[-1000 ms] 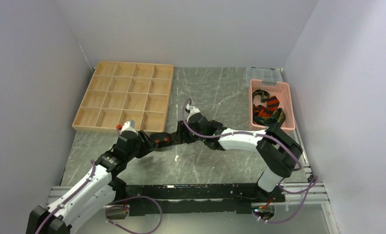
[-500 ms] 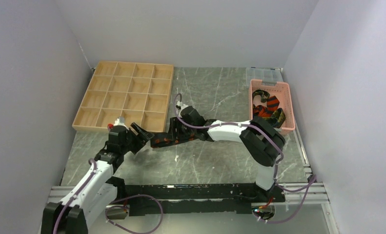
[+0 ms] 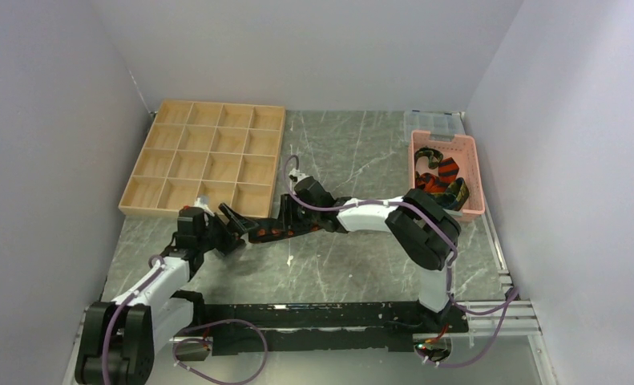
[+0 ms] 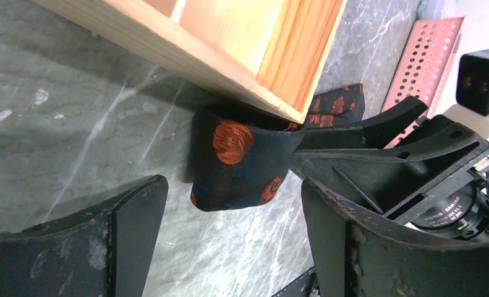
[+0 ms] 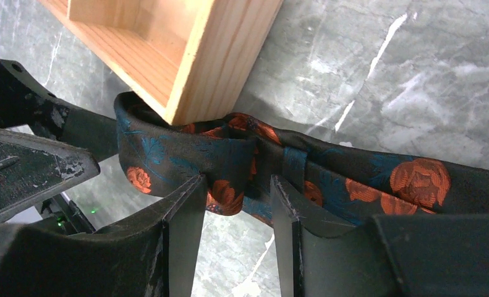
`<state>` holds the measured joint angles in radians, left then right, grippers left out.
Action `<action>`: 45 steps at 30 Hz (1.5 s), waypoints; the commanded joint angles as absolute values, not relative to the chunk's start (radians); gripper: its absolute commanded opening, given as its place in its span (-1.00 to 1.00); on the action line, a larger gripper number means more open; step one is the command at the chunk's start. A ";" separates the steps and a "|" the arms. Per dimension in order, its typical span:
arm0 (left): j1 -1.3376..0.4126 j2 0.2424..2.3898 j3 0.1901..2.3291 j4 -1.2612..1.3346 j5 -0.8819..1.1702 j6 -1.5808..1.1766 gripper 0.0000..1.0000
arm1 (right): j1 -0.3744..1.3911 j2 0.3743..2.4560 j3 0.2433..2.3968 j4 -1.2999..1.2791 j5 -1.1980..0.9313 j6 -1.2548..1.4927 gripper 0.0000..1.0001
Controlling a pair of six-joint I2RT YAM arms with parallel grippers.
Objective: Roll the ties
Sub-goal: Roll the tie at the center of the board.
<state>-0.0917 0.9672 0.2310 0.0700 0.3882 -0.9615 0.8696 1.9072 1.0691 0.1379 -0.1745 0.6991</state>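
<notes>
A black tie with orange-red blotches [image 3: 267, 233] lies on the marble table at the front right corner of the wooden tray. Its folded end shows in the left wrist view [image 4: 242, 161], tucked against the tray corner. My left gripper [image 3: 235, 223] is open, with the tie end just ahead of its fingertips [image 4: 232, 189] and not touching them. My right gripper [image 3: 284, 218] straddles a fold of the same tie [image 5: 353, 185], and its fingers [image 5: 186, 207] are closing in on that fold [image 5: 235, 192]. The rest of the tie is hidden under the right arm. More ties [image 3: 440, 180] lie bunched in the pink basket.
The wooden compartment tray [image 3: 205, 156] fills the back left, and its corner [image 5: 198, 68] overhangs the tie. The pink slotted basket [image 3: 472, 172] stands at the back right with a clear plastic box [image 3: 434, 120] behind it. Grey walls close in on three sides.
The left gripper has opened wider, and it now sits just short of the tie end. The right gripper has moved down at the tray corner.
</notes>
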 commanded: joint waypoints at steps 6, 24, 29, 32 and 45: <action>-0.086 1.075 0.231 0.248 0.485 -0.907 0.54 | 0.837 1.907 1.006 0.221 -0.154 0.743 -0.11; -0.119 1.252 0.244 0.436 0.572 -0.923 0.36 | 0.808 1.925 0.960 0.290 -0.211 0.761 -0.16; -0.151 1.257 0.259 0.423 0.542 -0.924 0.07 | 0.808 1.930 0.953 0.301 -0.213 0.766 -0.17; -0.160 1.239 0.276 0.379 0.527 -0.910 -0.18 | 0.808 1.927 0.950 0.302 -0.213 0.763 -0.17; -0.268 1.152 0.442 -0.062 0.315 -0.783 -0.94 | 0.808 1.823 0.914 0.275 -0.165 0.750 -0.06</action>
